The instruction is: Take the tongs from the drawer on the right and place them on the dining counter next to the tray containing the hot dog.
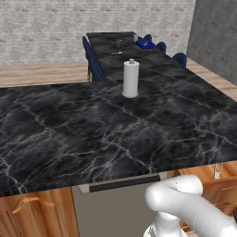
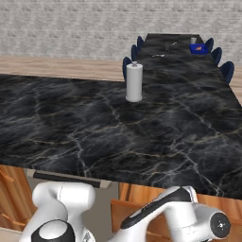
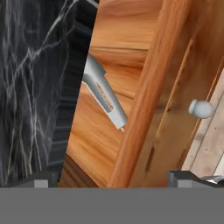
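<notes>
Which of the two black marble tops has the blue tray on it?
The long narrow dining counter at the back, lined with dark blue chairs, carries the blue tray. The broader near counter holds a paper towel roll.

Flat, even rendered light, no glare. Base views soft and low-res; the tray (image 1: 145, 44) is a blur at distance. Hand view blurry up close, drawer (image 3: 109, 100) interior evenly lit.

One tongs (image 3: 103, 94); one tray (image 2: 199, 48); one paper towel roll (image 1: 130, 78); one drawer (image 3: 144, 100).
</notes>
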